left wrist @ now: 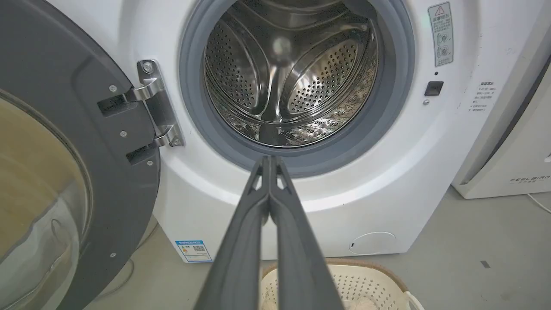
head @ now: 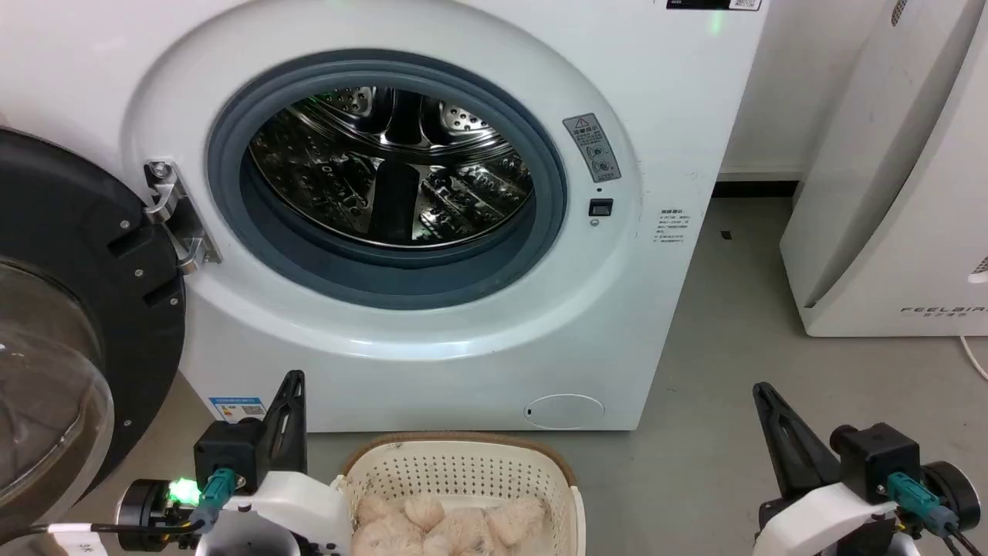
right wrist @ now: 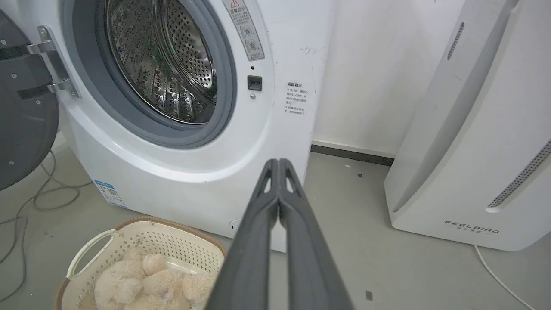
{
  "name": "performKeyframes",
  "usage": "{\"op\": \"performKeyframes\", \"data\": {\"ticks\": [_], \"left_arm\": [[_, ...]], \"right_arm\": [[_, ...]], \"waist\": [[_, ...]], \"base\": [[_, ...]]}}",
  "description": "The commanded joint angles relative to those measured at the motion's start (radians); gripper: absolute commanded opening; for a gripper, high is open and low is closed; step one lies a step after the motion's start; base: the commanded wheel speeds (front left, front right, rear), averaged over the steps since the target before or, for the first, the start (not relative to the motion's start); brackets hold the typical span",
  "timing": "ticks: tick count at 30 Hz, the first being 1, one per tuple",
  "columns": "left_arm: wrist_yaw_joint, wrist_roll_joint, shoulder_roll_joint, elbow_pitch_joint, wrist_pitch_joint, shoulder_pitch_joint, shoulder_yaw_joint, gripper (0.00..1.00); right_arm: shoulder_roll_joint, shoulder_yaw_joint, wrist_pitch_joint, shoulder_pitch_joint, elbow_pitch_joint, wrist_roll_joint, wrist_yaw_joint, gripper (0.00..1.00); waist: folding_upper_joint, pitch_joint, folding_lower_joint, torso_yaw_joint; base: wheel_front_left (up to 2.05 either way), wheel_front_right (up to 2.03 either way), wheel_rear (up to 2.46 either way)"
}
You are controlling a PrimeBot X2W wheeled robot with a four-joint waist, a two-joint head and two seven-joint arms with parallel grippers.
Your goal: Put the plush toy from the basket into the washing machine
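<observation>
Yeah the left gripper (left wrist: pixel 269 161) and right gripper (right wrist: pixel 279 163) are both pinched shut empty, plush toy (head: pixel 440 527) in the basket (head: pixel 463 466) at 6 o'clock, washing machine (head: pixel 617 324) open.

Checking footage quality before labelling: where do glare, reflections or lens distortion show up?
Head view: the shiny steel drum throws bright glints. Left wrist view: wide-angle distortion bends the white front-loading washing machine; its black-framed glass door reflects yellowish light. Right wrist view: even, soft light on the fluffy cream plush toy.

Left arm (head: pixel 297 498) and right arm (head: pixel 822 519) rest low, jaws closed, pointing up.
</observation>
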Motion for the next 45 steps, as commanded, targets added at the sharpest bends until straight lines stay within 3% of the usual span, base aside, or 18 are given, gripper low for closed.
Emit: {"op": "performKeyframes", "data": {"ticks": [1, 32, 33, 45], "left_arm": [[0.003, 0.009, 0.000, -0.004, 0.000, 0.014, -0.001, 0.00], [0.003, 0.009, 0.000, -0.004, 0.000, 0.014, -0.001, 0.00], [0.000, 0.000, 0.000, 0.000, 0.000, 0.000, 0.000, 1.00], [0.011, -0.009, 0.000, 0.022, -0.021, -0.015, -0.010, 1.00]], "right_arm": [[0.000, 0.000, 0.001, -0.014, 0.002, -0.008, 0.000, 0.00], [0.000, 0.000, 0.001, -0.014, 0.002, -0.008, 0.000, 0.00], [0.000, 0.000, 0.000, 0.000, 0.000, 0.000, 0.000, 1.00], [0.000, -0.006, -0.021, -0.005, -0.006, 0.028, 0.000, 1.00]], "waist": [[0.0000, 0.000, 0.0000, 0.000], [0.0000, 0.000, 0.0000, 0.000], [0.0000, 0.000, 0.0000, 0.000], [0.0000, 0.012, 0.0000, -0.003]], "base": [[0.00, 0.00, 0.00], [0.00, 0.00, 0.00], [0.00, 0.00, 0.00], [0.00, 0.00, 0.00]]}}
